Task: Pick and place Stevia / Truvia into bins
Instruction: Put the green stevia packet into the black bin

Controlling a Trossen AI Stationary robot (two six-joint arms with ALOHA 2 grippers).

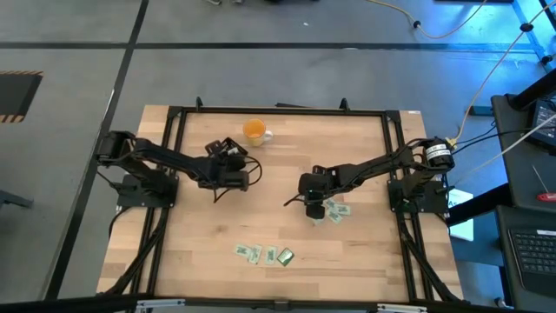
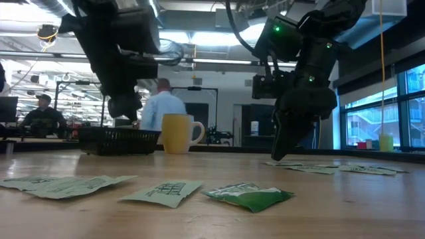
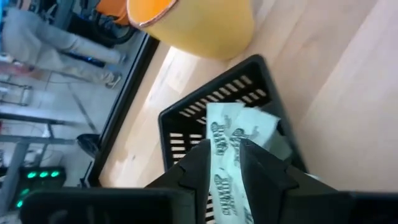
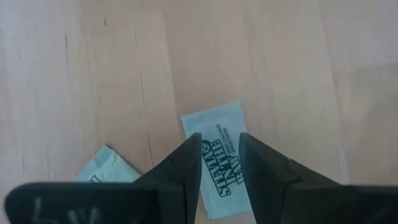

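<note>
The black tray (image 3: 249, 87) stands left of the table's middle, close to the orange cup (image 1: 254, 131). My left gripper (image 3: 224, 163) hangs open over it. A pale green sachet (image 3: 225, 140) shows in the gap between its fingers, on others in the tray (image 3: 261, 127). My right gripper (image 4: 221, 149) is open right of the middle and points down. Its fingers stand on either side of a sachet (image 4: 217, 127) lying flat on the wood, with another sachet (image 4: 109, 168) beside it. Several sachets (image 1: 262, 255) lie near the front edge. My left gripper stands over the sachet in the tray, fingers apart; I cannot tell whether they touch it. My right gripper comes at the flat sachet from above, its tips close to the table (image 2: 279, 157); whether they touch the sachet I cannot tell.
A black frame (image 1: 278, 111) runs round the table. In the low view people show in the room behind. Loose sachets (image 2: 166, 192) lie close to the low camera, with bare wood between them and the tray (image 2: 118, 141).
</note>
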